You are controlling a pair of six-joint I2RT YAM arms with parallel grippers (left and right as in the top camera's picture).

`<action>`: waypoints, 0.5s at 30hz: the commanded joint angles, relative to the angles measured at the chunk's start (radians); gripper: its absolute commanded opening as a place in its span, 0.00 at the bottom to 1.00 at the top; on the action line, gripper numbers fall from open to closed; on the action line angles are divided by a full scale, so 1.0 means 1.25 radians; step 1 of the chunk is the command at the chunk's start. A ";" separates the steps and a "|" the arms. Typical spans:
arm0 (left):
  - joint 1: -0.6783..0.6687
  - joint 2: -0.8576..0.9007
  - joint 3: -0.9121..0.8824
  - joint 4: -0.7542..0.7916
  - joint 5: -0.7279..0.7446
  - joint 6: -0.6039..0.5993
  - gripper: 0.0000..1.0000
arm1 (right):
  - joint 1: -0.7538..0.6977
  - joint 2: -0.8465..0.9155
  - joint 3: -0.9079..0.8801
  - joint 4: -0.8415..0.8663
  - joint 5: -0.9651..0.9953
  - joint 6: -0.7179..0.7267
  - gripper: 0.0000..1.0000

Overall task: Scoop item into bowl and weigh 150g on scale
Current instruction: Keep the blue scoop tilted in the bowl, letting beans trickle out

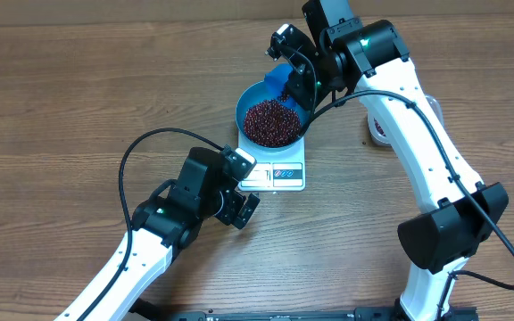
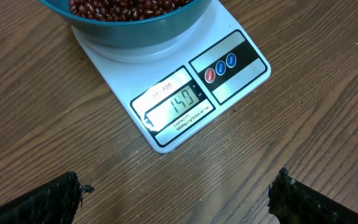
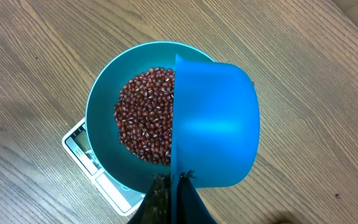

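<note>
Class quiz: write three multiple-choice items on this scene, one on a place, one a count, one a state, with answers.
1. The bowl stands: A on the scale; B on bare table; C on a plate.
2. Round buttons on the scale: A one; B three; C six.
3. The left fingers are: A shut on a scoop; B shut on the bowl; C open, empty.
Answers: A, the scale's white deck shows beneath it; B, one red, two blue; C, tips wide apart, nothing between.

One bowl (image 1: pixel 244 105), one scale (image 1: pixel 280 175), one scoop (image 3: pixel 216 130)
</note>
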 commanded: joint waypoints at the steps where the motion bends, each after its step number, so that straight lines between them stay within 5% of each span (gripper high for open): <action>1: 0.003 0.003 0.001 0.000 -0.005 -0.017 1.00 | -0.002 -0.031 0.025 0.006 -0.003 -0.001 0.04; 15: 0.003 0.003 0.001 0.000 -0.005 -0.017 1.00 | -0.002 -0.031 0.025 0.012 0.022 -0.019 0.04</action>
